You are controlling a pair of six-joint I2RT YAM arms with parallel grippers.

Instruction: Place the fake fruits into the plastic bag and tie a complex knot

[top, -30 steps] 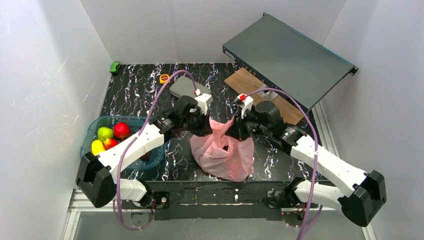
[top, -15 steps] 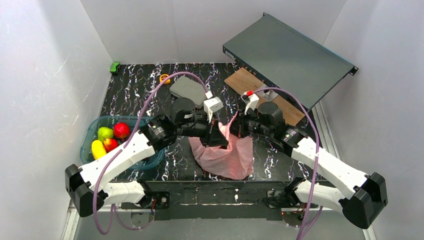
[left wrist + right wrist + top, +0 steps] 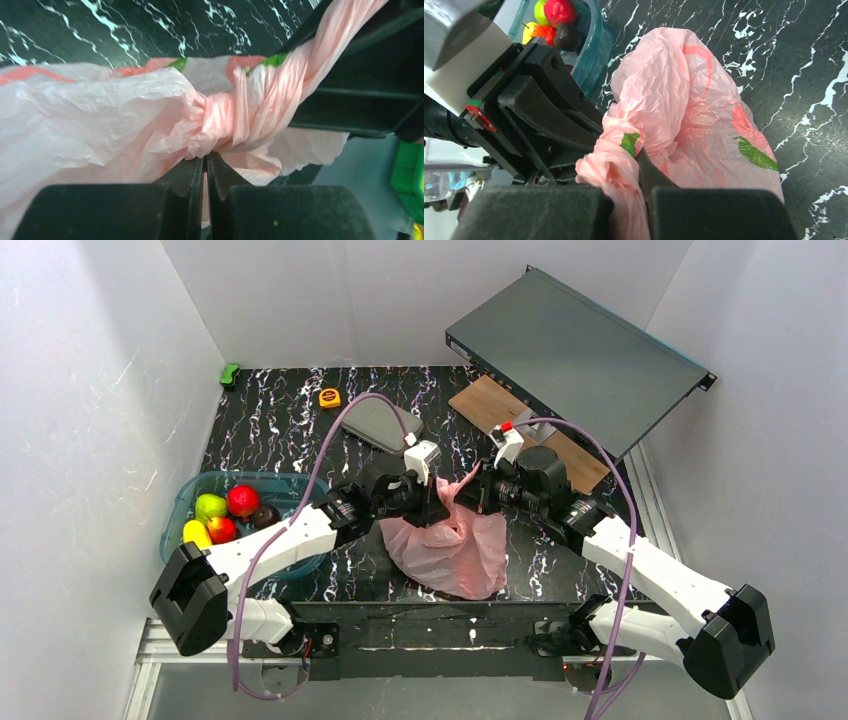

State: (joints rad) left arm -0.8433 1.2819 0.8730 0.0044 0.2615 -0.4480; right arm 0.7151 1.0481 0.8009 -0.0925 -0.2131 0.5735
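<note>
Fingers [image 3: 185, 187] clamp crinkly pink bag [image 3: 75, 125] beside knot [image 3: 220, 122]

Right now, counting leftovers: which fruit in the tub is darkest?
The maroon fruit, at the cluster's right edge in the top view; the others are red, yellow or green.

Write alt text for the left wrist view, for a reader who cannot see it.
The left end effector, shut, pinches the pink plastic bag just below the knot. A twisted handle stretches up to the right; black marbled table lies behind.
</note>
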